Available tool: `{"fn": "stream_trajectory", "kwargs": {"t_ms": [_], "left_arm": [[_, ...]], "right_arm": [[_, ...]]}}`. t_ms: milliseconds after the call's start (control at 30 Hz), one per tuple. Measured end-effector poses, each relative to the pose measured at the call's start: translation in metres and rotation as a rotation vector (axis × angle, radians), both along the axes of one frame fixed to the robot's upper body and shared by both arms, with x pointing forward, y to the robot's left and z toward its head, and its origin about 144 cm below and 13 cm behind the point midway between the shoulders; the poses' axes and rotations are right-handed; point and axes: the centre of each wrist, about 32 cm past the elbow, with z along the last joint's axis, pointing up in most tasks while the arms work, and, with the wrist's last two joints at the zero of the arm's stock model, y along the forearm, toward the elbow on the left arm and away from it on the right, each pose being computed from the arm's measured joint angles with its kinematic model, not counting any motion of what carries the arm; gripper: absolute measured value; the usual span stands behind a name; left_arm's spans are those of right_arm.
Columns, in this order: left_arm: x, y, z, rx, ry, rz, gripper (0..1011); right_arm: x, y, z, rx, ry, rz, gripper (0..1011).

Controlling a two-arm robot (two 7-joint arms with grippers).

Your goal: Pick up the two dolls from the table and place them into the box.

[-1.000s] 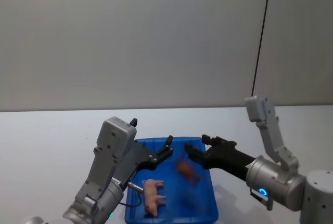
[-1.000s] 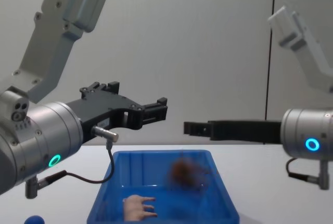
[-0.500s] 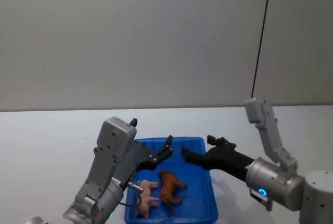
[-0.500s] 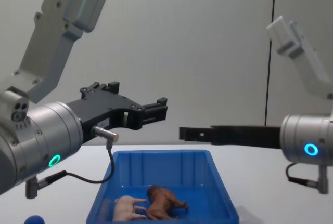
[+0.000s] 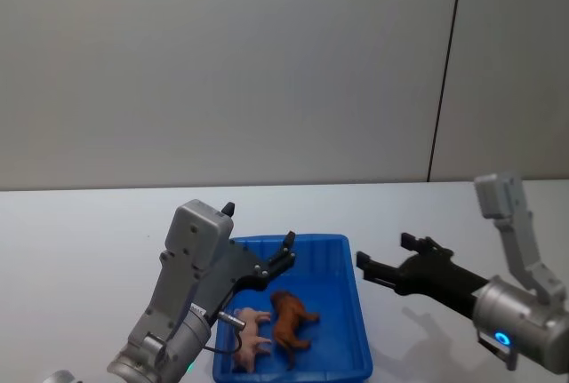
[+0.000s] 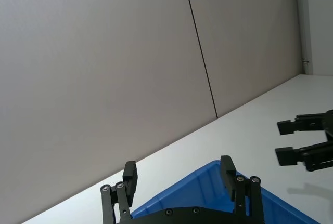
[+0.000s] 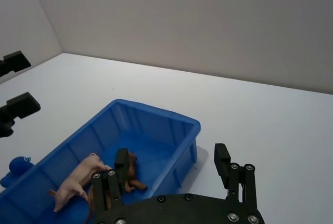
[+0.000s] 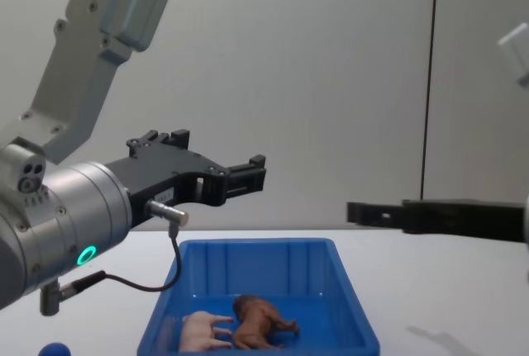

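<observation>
White table (image 5: pixel 89 232) now lies beneath the right gripper (image 5: pixel 382 251), which has drawn back rightward off the box (image 5: pixel 357 312), jaws spread and empty, leaving the lion (image 5: pixel 289 319) settled beside the pig (image 5: pixel 252 334) inside; the left gripper (image 6: pixel 178 168) hovers open above, so placing looks finished.

No legible text or markings.
</observation>
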Motion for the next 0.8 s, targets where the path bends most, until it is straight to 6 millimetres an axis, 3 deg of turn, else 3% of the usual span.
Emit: {"fn": "stream_trajectory", "kwargs": {"t_ms": [467, 800], "left_arm": [[-0.003, 0.003, 0.001, 0.022, 0.002, 0.015, 1003], [-0.026, 0.018, 0.002, 0.068, 0.039, 0.099, 1003]], "right_arm": [[-0.012, -0.025, -0.002, -0.013, 0.002, -0.023, 1001], [-0.016, -0.031, -0.002, -0.017, 0.002, -0.029, 1001]]}}
